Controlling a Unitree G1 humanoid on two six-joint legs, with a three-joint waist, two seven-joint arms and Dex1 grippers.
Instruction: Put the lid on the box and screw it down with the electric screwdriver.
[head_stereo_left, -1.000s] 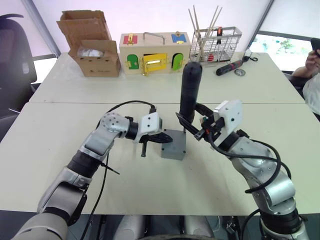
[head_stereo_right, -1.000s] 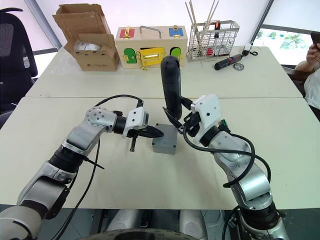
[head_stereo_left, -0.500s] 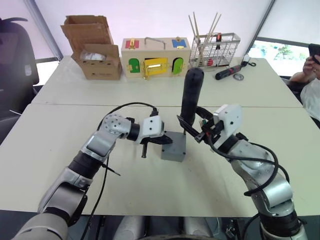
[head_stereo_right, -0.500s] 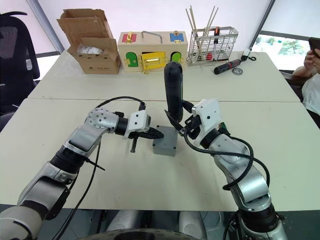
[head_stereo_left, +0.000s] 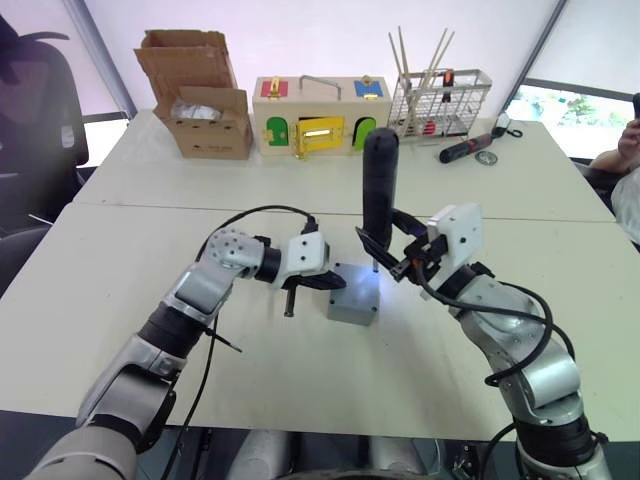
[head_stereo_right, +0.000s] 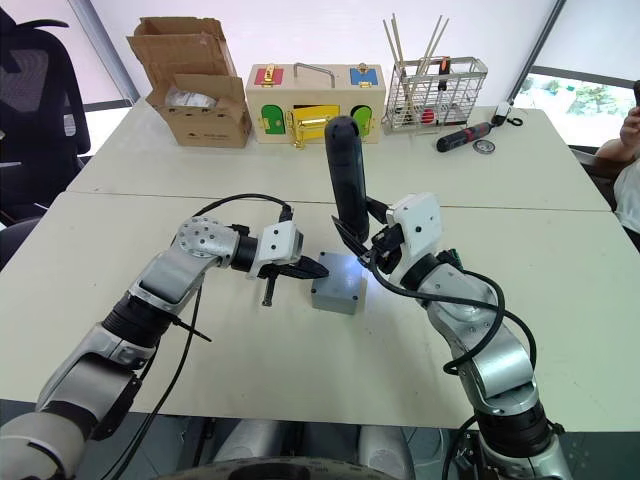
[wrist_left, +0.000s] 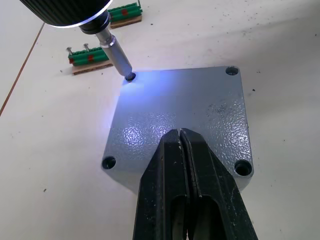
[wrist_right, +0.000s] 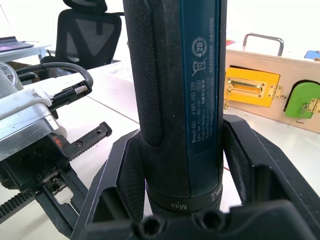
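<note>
The screwdriver (head_stereo_left: 380, 190) is held upright in the right gripper (head_stereo_left: 392, 262), its lit bit set in a corner hole of the lid (wrist_left: 185, 120). The left gripper (wrist_left: 182, 150), jaws closed and empty, is pressed on the lid.

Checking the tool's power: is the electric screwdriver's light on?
On: the electric screwdriver casts a blue glow over the lid.

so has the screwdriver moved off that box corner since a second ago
No. The screwdriver still has its bit at the same far corner of the lid; only the camera shifted.
</note>
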